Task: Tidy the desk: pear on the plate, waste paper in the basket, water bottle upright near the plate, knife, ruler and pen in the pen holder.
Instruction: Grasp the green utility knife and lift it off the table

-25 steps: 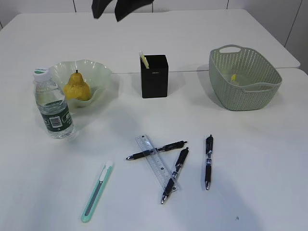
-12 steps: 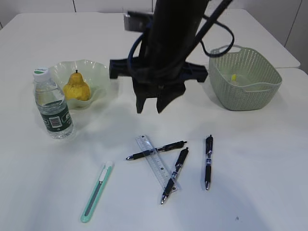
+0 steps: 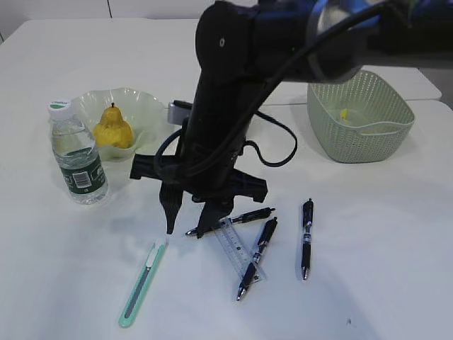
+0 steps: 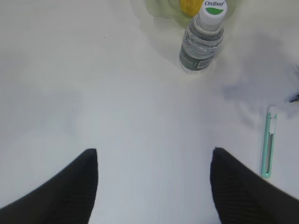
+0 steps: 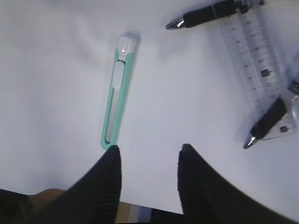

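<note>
Knife (image 3: 143, 284), ruler (image 3: 238, 248), three pens (image 3: 306, 238) lie on the table.

pen holder hidden behind arm (image 3: 226, 92), basket (image 3: 386, 138) contents unclear

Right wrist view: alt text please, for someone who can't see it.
Open right gripper hangs empty over a white table, its left finger's tip just below the lower end of a mint-green utility knife. At right, a clear ruler lies over two black pens.
</note>
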Robot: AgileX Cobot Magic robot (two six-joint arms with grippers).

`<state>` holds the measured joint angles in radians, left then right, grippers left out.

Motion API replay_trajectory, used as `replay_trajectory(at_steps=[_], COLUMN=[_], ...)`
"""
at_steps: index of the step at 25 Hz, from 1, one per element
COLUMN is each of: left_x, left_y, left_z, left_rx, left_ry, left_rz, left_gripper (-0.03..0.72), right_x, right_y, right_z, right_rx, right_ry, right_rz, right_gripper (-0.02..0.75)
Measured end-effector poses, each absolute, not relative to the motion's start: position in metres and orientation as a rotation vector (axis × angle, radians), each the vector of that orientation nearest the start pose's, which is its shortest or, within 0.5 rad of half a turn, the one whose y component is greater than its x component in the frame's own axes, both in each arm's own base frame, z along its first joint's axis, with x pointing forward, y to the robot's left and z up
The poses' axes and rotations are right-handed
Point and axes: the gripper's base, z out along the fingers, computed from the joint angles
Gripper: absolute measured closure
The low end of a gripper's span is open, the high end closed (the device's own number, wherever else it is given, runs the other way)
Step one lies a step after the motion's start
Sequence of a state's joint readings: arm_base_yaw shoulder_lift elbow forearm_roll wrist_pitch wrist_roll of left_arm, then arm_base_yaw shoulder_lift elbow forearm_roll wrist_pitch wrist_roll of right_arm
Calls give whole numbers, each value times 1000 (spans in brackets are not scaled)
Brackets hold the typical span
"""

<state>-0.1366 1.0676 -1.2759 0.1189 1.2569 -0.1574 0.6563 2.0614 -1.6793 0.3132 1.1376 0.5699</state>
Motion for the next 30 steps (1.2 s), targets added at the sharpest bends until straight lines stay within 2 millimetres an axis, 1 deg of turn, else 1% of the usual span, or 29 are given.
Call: replay_trajectory(at_steps=[4,6,11,14,17,20,23,30], left_x=[183,183,183,183,183,183,183,183], left_y=[-15,-15,-15,-15,-15,-15,-15,-15], left_z=[409,409,409,409,409,409,409,409], left_rx=[-25,-25,-25,-25,-25,-25,-25,-25], left_ry=[2522,2523,2523,2523,2523,2523,2523,2523], left_rz=[32,29,29,29,29,29,29,29], left_gripper=[161,161,161,161,161,161,161,161], right_x=[324,326,322,323,323,325,326,327], right_y=[289,294,315,321,323,325,326,325], right_z=[193,185,185,185,176,162,152,146], right_rx=[84,109,96,129,181,209,224,217], right_ry=[3205,3192,3087,3053,3066,3093,3106,3107], right_rz=[529,547,643,691,691,671,657,622], right_gripper=[403,403,403,403,403,403,403,403])
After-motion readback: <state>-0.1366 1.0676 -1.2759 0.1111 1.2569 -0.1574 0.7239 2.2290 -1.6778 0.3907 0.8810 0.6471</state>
